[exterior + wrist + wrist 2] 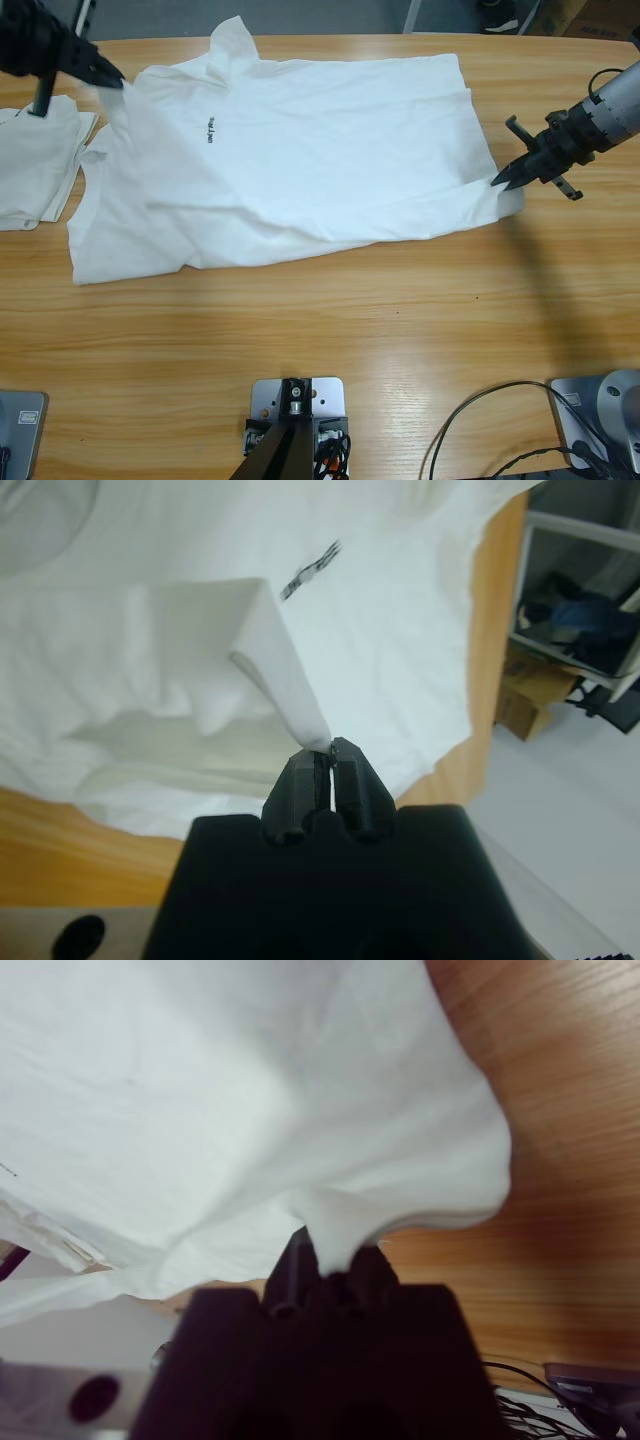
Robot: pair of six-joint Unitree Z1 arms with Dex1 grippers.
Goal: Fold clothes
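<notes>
A white shirt with small black chest lettering lies spread across the wooden table. My left gripper at the upper left is shut on a lifted strip of the shirt's fabric. At the right, my right gripper is shut on the shirt's corner, which bulges over its jaws in the right wrist view. The lettering also shows in the left wrist view.
A stack of folded white clothes lies at the table's left edge, close to the left arm. Bare wood runs along the front of the table. A black cable loops at the bottom right.
</notes>
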